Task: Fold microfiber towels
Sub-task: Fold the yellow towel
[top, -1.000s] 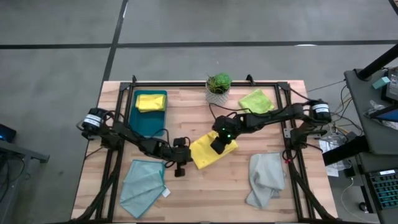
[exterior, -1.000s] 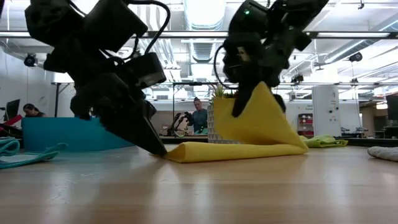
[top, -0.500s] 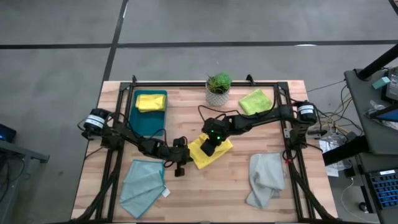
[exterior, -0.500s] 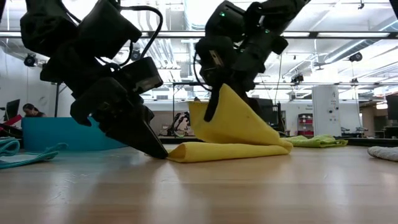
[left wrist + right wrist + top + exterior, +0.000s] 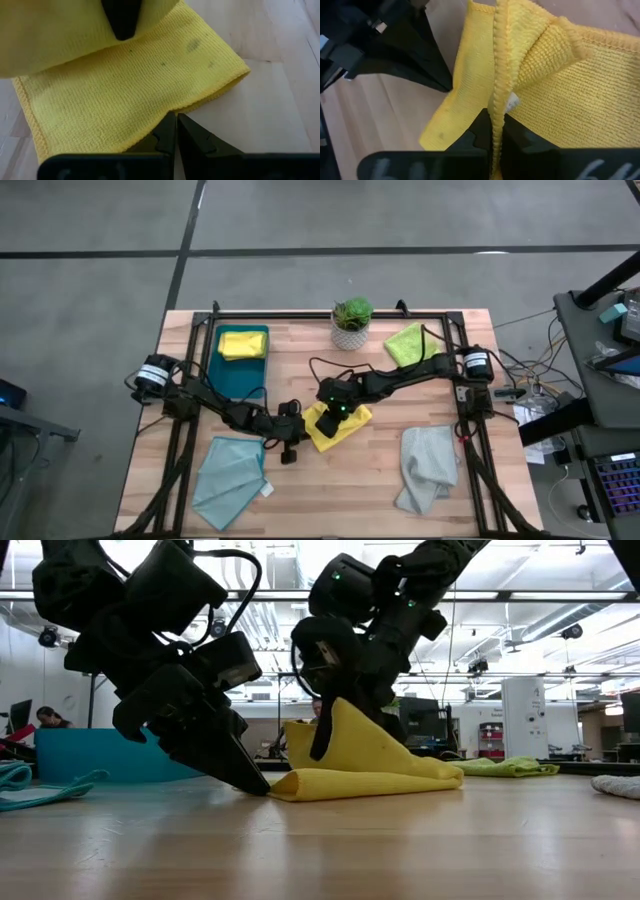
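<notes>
High view: yellow towel (image 5: 338, 427) mid-counter (image 5: 380, 480), right end effector (image 5: 334, 408) over it, left end effector (image 5: 291, 442) at its near-left edge.

Low view: right end effector (image 5: 322, 740) pinching a raised flap of the towel (image 5: 365, 765); left end effector (image 5: 250, 780) pressed together, tip pinning the lower layer. Advised: carry flap fully across, lower flat before release.

Left wrist view: fingers (image 5: 167, 132) closed on the towel hem (image 5: 125, 95). Advised: hold firm.

Right wrist view: hem (image 5: 499, 75) clamped between fingers (image 5: 481, 125). Advised: align edges.
</notes>
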